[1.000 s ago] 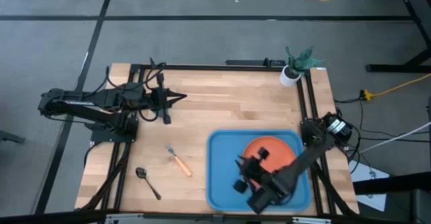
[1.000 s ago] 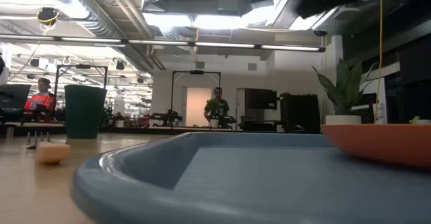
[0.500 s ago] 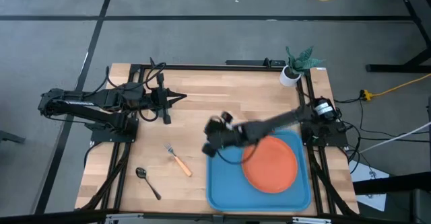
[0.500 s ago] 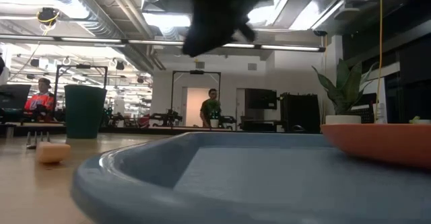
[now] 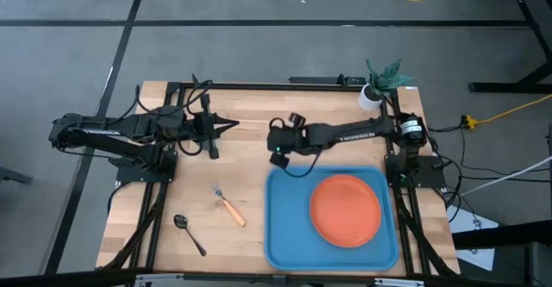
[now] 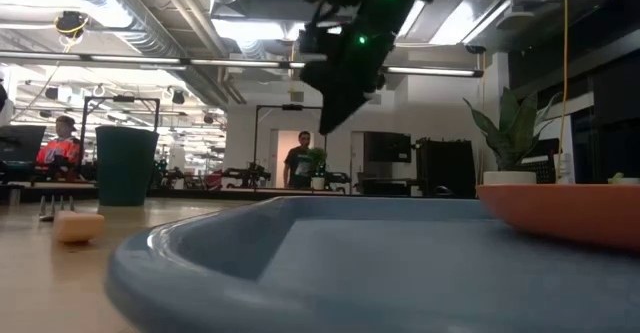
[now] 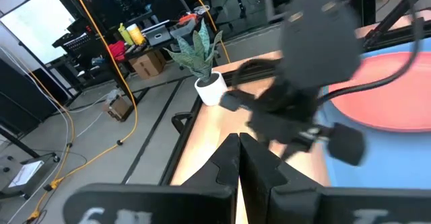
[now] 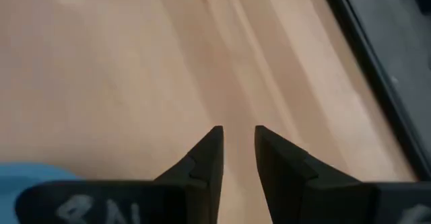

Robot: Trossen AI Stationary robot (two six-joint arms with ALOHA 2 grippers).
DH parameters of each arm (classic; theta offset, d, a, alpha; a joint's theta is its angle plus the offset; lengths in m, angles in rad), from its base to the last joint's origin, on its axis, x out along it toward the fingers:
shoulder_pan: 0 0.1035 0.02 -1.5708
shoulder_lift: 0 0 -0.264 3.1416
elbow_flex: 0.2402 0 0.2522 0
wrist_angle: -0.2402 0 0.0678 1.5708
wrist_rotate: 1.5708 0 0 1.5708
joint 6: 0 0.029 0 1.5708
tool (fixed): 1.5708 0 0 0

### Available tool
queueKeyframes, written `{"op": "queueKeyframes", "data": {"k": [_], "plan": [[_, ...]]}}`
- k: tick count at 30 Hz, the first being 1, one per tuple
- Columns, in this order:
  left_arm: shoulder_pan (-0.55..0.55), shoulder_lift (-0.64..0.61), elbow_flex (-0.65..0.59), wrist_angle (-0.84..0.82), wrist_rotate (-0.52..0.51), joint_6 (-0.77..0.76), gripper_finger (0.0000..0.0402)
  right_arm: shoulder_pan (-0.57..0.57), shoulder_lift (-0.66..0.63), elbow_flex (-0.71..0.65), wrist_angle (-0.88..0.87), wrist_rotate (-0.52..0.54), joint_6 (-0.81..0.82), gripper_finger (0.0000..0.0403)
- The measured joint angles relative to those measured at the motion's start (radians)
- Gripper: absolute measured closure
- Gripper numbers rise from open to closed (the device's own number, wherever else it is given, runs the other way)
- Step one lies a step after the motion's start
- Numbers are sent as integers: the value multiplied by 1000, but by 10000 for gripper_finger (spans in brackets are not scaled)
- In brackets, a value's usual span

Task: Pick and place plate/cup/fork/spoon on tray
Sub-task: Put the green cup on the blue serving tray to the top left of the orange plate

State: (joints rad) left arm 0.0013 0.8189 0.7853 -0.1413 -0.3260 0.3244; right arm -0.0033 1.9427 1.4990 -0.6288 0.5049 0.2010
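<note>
- Left gripper (image 5: 231, 124): parked over the far left part of the light wooden table (image 5: 259, 115), fingers pressed together on nothing.
- Slim dark metal spoon with an oval bowl (image 5: 188, 232): lying on the table near its front left corner, not yet moved.
- Small fork with silver tines and a light orange handle (image 5: 228, 204): just right of the spoon, left of the tray, also to be moved.
- Small dark teal-green round cup (image 6: 126, 165): upright on the table in the low view; hidden from above, so not on the tray by my reading.
- Right gripper (image 5: 278, 146): above bare wood just beyond the tray's far left corner, fingers a little apart, carrying nothing.
- Large bright blue rectangular plastic tray (image 5: 286, 227): holds the round flat orange plate (image 5: 346, 210) in its right half, so one of four items looks done.
</note>
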Motion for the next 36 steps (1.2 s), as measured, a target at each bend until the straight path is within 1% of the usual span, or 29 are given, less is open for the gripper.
{"op": "queueKeyframes", "data": {"k": [3,5,6,7,9,11,12,14,17,19,21,24,26,29,32,34,36], "plan": [[0,0,0,0,0,0,401,-33,0,0,-29,-12,41,313],[0,0,0,11,-2,11,401,-41,-2,0,-112,-47,101,313],[0,0,0,19,-6,10,401,-40,-2,0,-160,-39,88,313],[0,0,0,18,-9,-13,401,-37,-2,-2,-202,-3,52,313],[0,0,0,8,-25,-73,401,-26,-8,-22,-247,139,-27,313],[2,-8,0,-24,-43,-123,401,-21,-36,-70,-268,269,-71,313],[5,-17,0,-45,-57,-144,401,-25,-58,-99,-266,296,-71,313],[13,-44,0,-83,-84,-182,401,-39,-121,-180,-262,293,-26,313],[28,-81,0,-125,-103,-214,401,-49,-246,-345,-257,243,115,313],[37,-108,0,-127,-106,-218,401,-42,-355,-457,-253,206,219,313],[42,-133,0,-126,-108,-218,401,-12,-479,-563,-231,169,312,313],[49,-157,0,-127,-108,-218,401,67,-663,-697,-127,155,394,313],[55,-166,0,-127,-108,-218,401,125,-784,-774,-9,156,384,313],[65,-171,0,-127,-108,-218,401,199,-949,-896,194,166,264,313],[76,-169,0,-134,-106,-225,401,240,-1108,-1014,367,144,147,313],[84,-170,0,-144,-100,-246,401,253,-1204,-1090,490,96,80,313],[90,-169,0,-156,-91,-263,401,258,-1286,-1161,632,11,4,313]]}}
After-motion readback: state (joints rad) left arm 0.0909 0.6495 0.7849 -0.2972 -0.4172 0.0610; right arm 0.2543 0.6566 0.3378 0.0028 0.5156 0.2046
